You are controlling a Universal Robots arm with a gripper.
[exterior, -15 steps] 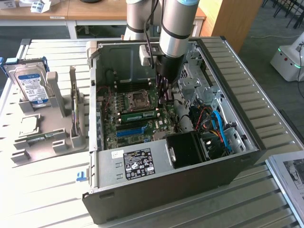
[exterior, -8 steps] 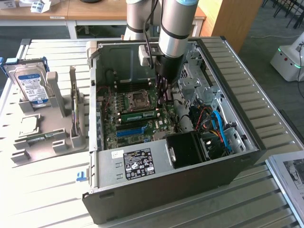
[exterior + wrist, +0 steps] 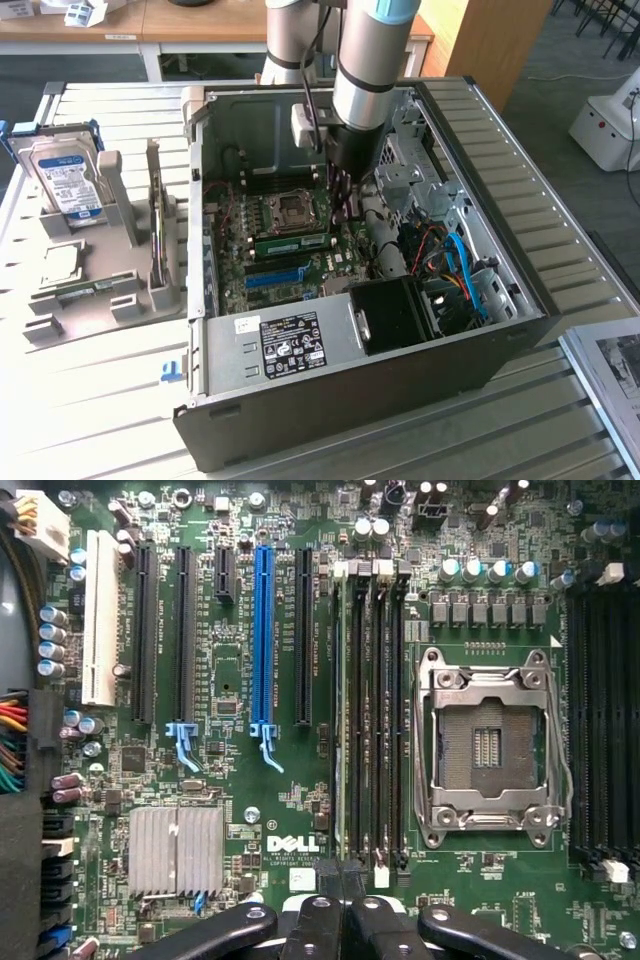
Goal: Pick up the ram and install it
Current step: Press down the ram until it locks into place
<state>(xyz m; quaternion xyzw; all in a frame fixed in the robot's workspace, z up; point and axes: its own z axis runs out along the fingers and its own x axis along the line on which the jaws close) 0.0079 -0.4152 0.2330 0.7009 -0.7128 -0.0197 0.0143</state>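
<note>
Green and narrow, the ram (image 3: 291, 241) stands on edge in a memory slot on the motherboard (image 3: 235, 780). It sits between the processor socket (image 3: 488, 745) and the long blue slot (image 3: 263, 640), inside the open computer case (image 3: 350, 410) on the counter (image 3: 90, 400). The pincer (image 3: 343, 873) is closed, fingertips pressed together with nothing between them, poised over one end of the memory slots; whether it touches the ram I cannot tell.

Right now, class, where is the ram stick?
In the exterior view, the ram stands on edge inside the open computer case, between the processor socket and the long blue slot.
</note>
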